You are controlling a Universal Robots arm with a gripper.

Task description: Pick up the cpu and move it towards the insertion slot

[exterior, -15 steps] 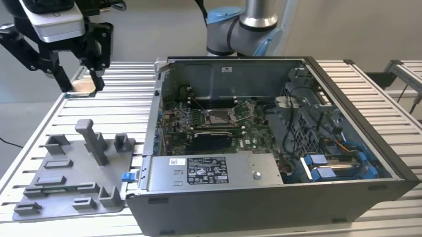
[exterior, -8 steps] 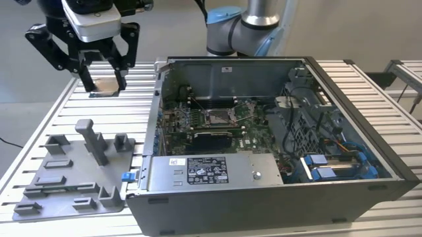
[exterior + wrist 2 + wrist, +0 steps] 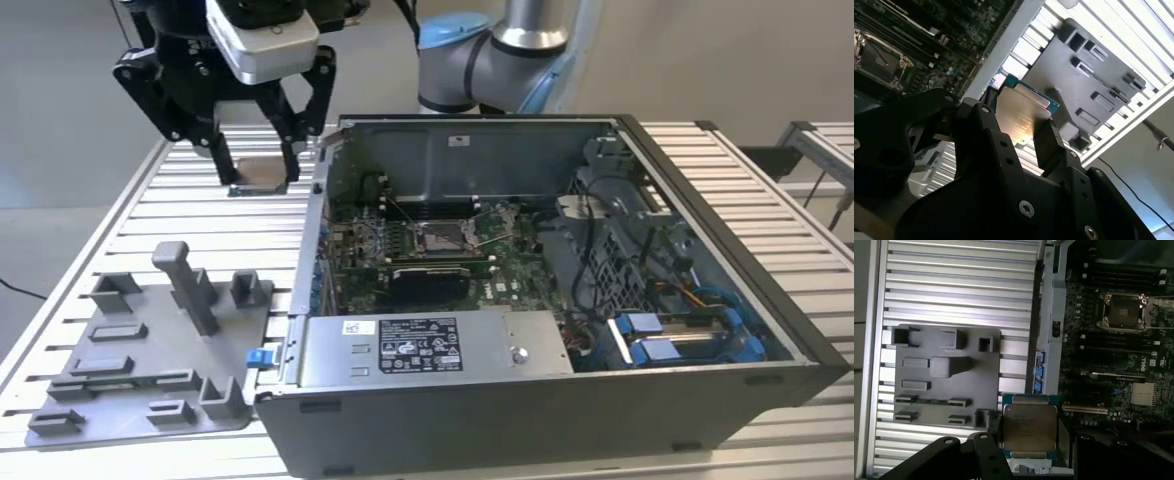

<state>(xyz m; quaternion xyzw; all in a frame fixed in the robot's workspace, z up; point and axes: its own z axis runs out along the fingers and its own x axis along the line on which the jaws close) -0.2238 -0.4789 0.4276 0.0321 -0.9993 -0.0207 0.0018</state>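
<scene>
Gripper (image 3: 258, 182) pinching the cpu (image 3: 263, 168) by two opposite edges, raised above the bench (image 3: 160, 215), outside the computer case (image 3: 467, 135). In the first wrist view the cpu (image 3: 1029, 427) shows its broad face, apparently level. Insertion slot (image 3: 441, 237) sits on the green board inside the case, toward the exterior view's right of the gripper and lower, with the case wall between.

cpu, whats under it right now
The cpu, clamped in the gripper, hangs above the slatted table beside the computer case; the spot directly beneath it is covered.
</scene>
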